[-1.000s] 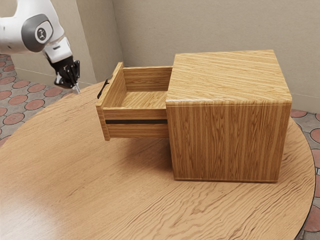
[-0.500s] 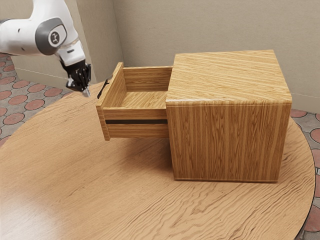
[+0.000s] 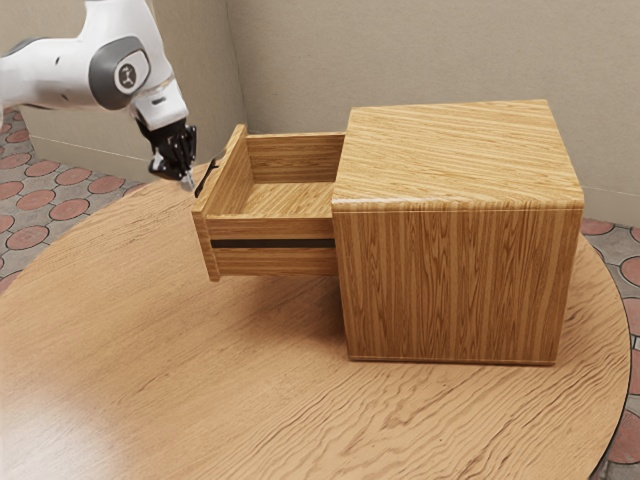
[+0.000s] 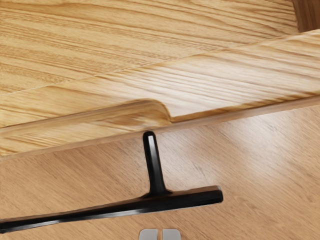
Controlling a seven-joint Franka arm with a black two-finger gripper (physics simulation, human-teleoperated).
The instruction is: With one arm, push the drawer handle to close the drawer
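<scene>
As the claw (image 3: 188, 184) (tips pressed tog.) is near one end of the handle (image 3: 205, 180), ext. view's left, an off-ctr. push could slip, leaving the drawer (image 3: 272, 230) open.

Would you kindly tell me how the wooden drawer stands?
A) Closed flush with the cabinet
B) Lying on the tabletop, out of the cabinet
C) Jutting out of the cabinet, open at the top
C: the drawer sticks out from the side of the cabinet, above the tabletop, its inside floor in plain sight.
</scene>
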